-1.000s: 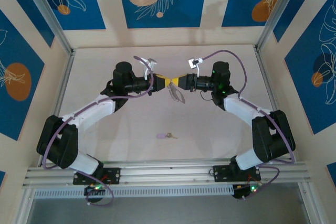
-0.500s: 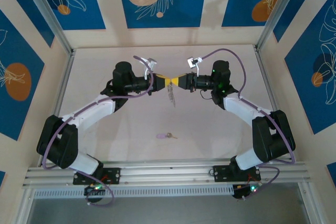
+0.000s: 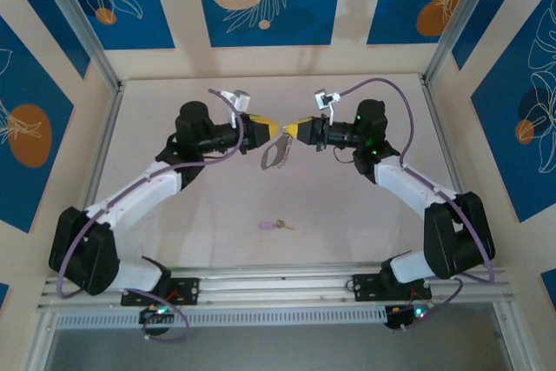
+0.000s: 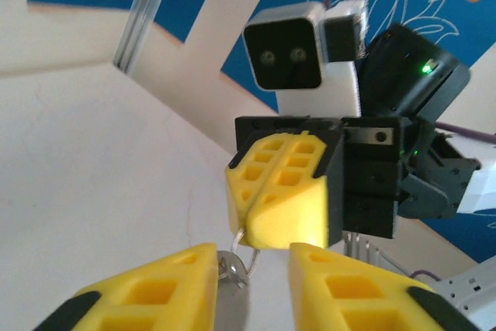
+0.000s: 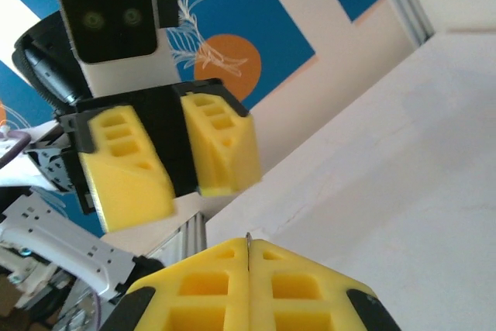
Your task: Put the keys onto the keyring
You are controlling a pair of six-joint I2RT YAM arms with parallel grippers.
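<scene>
The grey keyring (image 3: 273,153) hangs above the table's middle, below the two facing grippers. My right gripper (image 3: 290,131) is shut on its thin top edge (image 5: 247,237), which shows as a sliver between the closed yellow pads. In the left wrist view the keyring (image 4: 229,266) dangles from the right gripper (image 4: 260,208), just beside my left finger. My left gripper (image 3: 271,128) is open, its fingers (image 4: 155,288) spread on either side of the hanging loop. The small key with the lilac head (image 3: 274,225) lies alone on the table, nearer the front.
The white table (image 3: 200,215) is walled by blue-and-cream panels with aluminium posts (image 3: 78,23) at the back corners. A metal rail (image 3: 278,284) runs along the front edge by the arm bases. From the right wrist, the left gripper (image 5: 186,190) faces me, open.
The left gripper has let go of the keyring, opened and moved up a little. The keyring now hangs from the right gripper alone and has swung leftward.
</scene>
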